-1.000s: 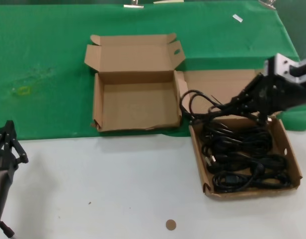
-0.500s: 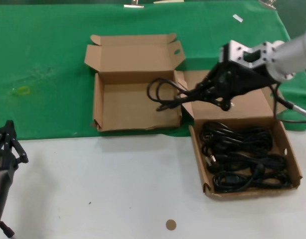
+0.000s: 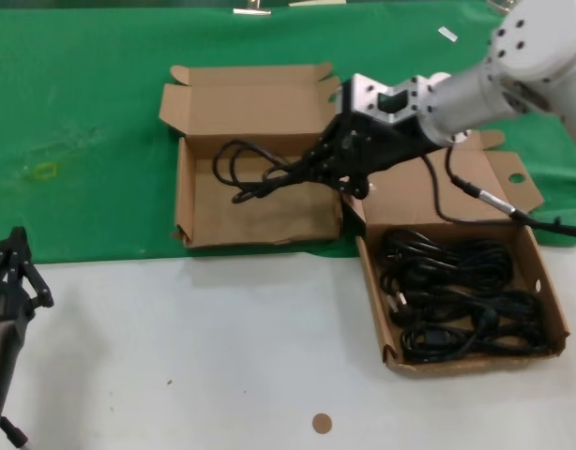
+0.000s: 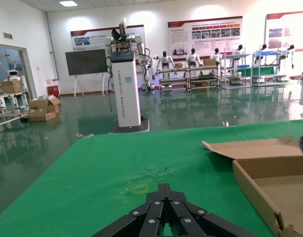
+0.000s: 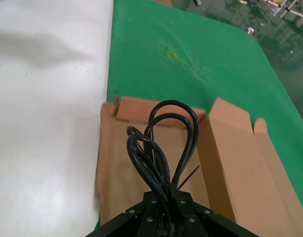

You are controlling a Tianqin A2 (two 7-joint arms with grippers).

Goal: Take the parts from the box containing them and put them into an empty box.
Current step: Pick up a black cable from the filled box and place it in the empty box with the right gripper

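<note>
My right gripper (image 3: pixel 299 171) hangs over the empty box (image 3: pixel 185 192), shut on one of the parts, a black power cord bundle (image 3: pixel 239 167) whose loops dangle above the box floor. The right wrist view shows the same loops (image 5: pixel 167 138) sticking out from the shut gripper (image 5: pixel 166 198), with the cardboard floor (image 5: pixel 117 173) beneath. The box containing them (image 3: pixel 476 364) sits to the right on the white table, holding more coiled black cords (image 3: pixel 457 300). My left gripper (image 3: pixel 18 242) rests shut at the near left edge, its closed tip (image 4: pixel 165 187) pointing across the green cloth.
A green cloth (image 3: pixel 82 141) covers the far half of the table and white surface the near half. A small brown disc (image 3: pixel 320 423) lies near the front edge. The right arm's own cable (image 3: pixel 485 195) loops over the full box's lid. The empty box's wall (image 4: pixel 255 185) shows in the left wrist view.
My right gripper has carried the cord bundle leftward, from above the full box to over the empty box. The left arm has stayed still.
</note>
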